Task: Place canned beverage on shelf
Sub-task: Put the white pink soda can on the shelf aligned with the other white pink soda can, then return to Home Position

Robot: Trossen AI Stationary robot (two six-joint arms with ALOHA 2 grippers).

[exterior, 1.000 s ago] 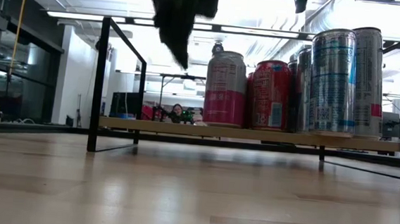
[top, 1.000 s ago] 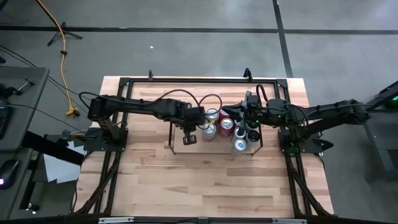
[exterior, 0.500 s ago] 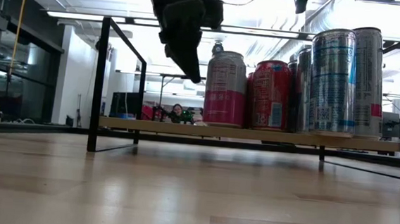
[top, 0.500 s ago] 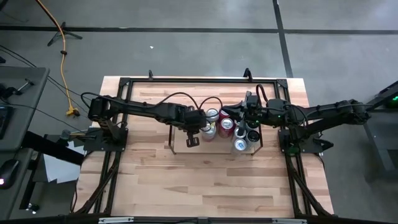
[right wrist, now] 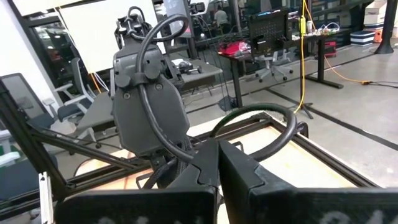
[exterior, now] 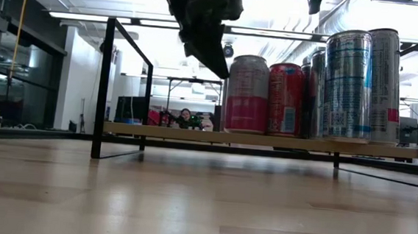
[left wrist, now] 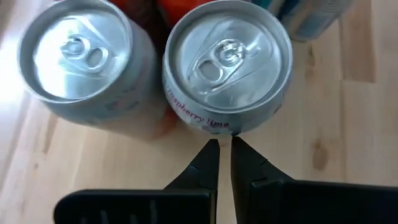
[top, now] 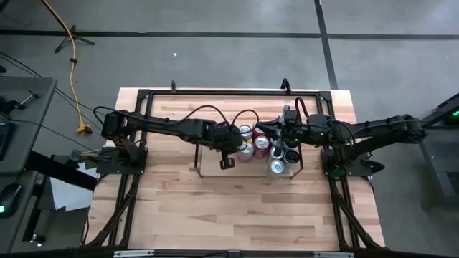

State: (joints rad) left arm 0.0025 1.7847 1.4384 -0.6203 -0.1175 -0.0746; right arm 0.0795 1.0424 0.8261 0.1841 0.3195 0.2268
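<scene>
A pink canned beverage (exterior: pixel 247 94) (left wrist: pixel 227 68) stands upright on the wooden board of the shelf (exterior: pixel 156 132), a low black-rod rack mid-table. My left gripper (left wrist: pixel 224 144) (exterior: pixel 222 70) is shut and slants down at the can from its left. A second silver-topped can (left wrist: pixel 81 62), a red can (exterior: pixel 285 99) and tall blue cans (exterior: pixel 347 86) stand beside it on the shelf. My right gripper (right wrist: pixel 217 163) is shut and held level above the cans at the shelf's right part (top: pixel 283 132), touching nothing. My left gripper's shut fingertips (left wrist: pixel 214 152) press against the pink can's side wall just below its top rim (left wrist: pixel 214 127). They come slanting down from the table's left. The can stands upright on the shelf board, close against the red can.
A larger black rail frame (top: pixel 215 92) runs along the table's edges. Bare wooden table top (top: pixel 244 208) lies in front of the shelf. The shelf's left third (top: pixel 208 161) holds no cans. Cables loop above the arms.
My left gripper has moved toward the table's right edge and tilted further from straight down, staying shut. Pushed by it, the pink can has slid along the shelf board toward the right, still upright, and now stands against the red can.
</scene>
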